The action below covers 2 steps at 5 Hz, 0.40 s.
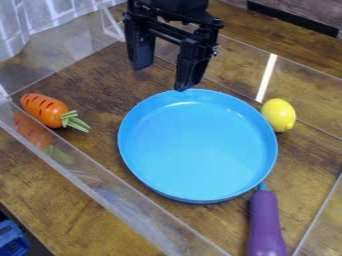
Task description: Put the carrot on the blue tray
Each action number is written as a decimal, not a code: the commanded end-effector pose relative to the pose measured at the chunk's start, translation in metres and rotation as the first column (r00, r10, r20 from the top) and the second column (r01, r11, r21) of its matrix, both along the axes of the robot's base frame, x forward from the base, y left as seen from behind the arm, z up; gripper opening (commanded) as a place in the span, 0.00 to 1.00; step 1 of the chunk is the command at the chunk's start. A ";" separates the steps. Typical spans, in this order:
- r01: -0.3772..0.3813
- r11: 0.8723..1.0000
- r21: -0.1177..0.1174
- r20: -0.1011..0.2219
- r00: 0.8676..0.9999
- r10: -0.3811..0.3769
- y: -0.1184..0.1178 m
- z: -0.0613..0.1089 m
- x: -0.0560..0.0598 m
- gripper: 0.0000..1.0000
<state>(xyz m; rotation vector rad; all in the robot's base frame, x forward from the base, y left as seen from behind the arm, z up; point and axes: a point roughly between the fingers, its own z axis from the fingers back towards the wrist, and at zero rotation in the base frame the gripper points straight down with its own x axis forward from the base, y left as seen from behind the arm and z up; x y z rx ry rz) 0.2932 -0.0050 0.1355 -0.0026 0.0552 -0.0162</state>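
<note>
Gripper [168, 62] at 12 o'clock above blue tray [198, 143], jaws wide apart, nothing held. Carrot [50, 111] on tabletop [94, 70] at 9 o'clock of tray, well apart, leafy end toward tray. Pickup not yet begun. Lemon [278, 113] at 3 o'clock, eggplant [265, 225] at 5.

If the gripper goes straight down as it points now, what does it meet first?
Probably the wooden table just behind the blue tray, or the tray's far rim; depth is unclear. The gripper hangs open above that edge, far from the carrot.
</note>
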 end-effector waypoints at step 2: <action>0.141 0.990 -0.003 -0.029 0.990 -0.141 0.003 -0.021 0.003 1.00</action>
